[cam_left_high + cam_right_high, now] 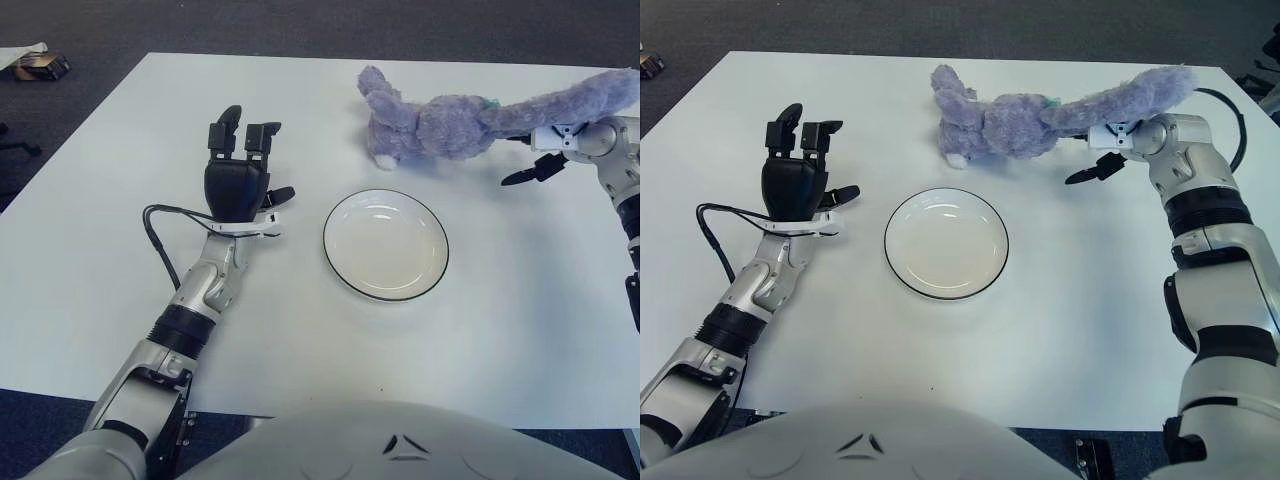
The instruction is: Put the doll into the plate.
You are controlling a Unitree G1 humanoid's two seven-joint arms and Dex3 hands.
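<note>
The purple plush doll (440,125) lies on the white table beyond the plate, head to the left, one long limb stretching right. That limb drapes over my right hand (545,158), which sits under it at the table's right side with fingers spread and one dark finger (1082,177) pointing away from the plush. The white plate (385,245) with its dark rim stands empty at the table's middle. My left hand (240,165) shows left of the plate, fingers up and spread, holding nothing.
A black cable (155,225) loops from my left wrist. A small box (35,65) lies on the dark floor past the table's far left corner. Another cable (1230,110) arcs behind my right arm near the right edge.
</note>
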